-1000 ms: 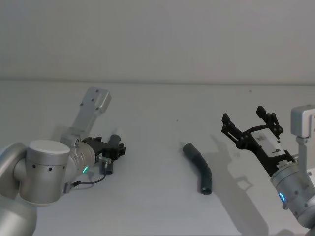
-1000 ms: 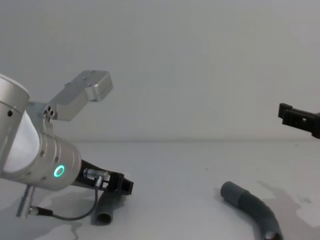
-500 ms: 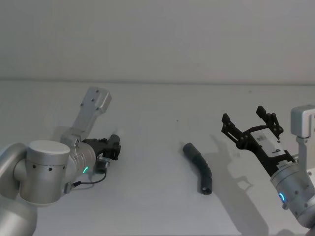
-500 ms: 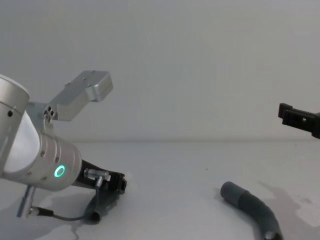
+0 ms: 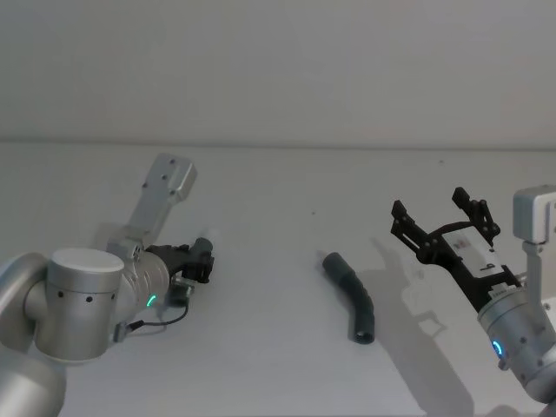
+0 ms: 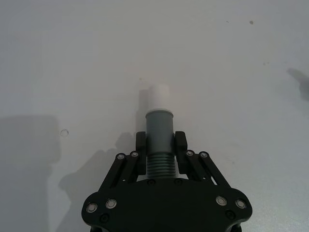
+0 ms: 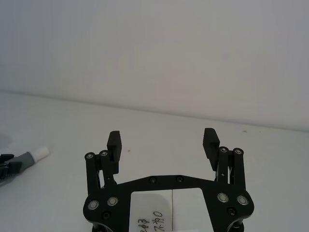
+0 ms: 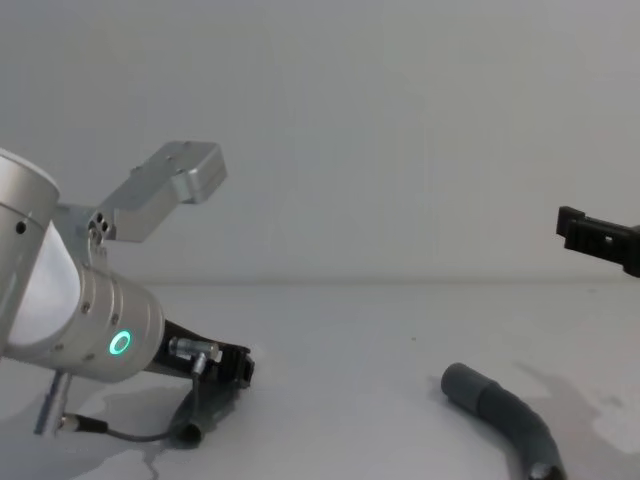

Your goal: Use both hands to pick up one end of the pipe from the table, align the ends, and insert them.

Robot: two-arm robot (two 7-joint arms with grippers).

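Pipe pieces sit well apart on the surface [image 5: 261, 365]. My left end effector [image 6: 160, 145] is on the left side and is closed tight on the short pipe piece [image 6: 159, 126]. The white tip [image 6: 158, 98] sticks out past the fingers. This piece is down low, and I cannot tell if it touches the surface. The long pipe piece [image 5: 352, 295] lies flat by itself near the middle, bent a little. My right end effector [image 7: 162, 139] hangs up in the air to the right of the long piece, with its fingers spread wide.
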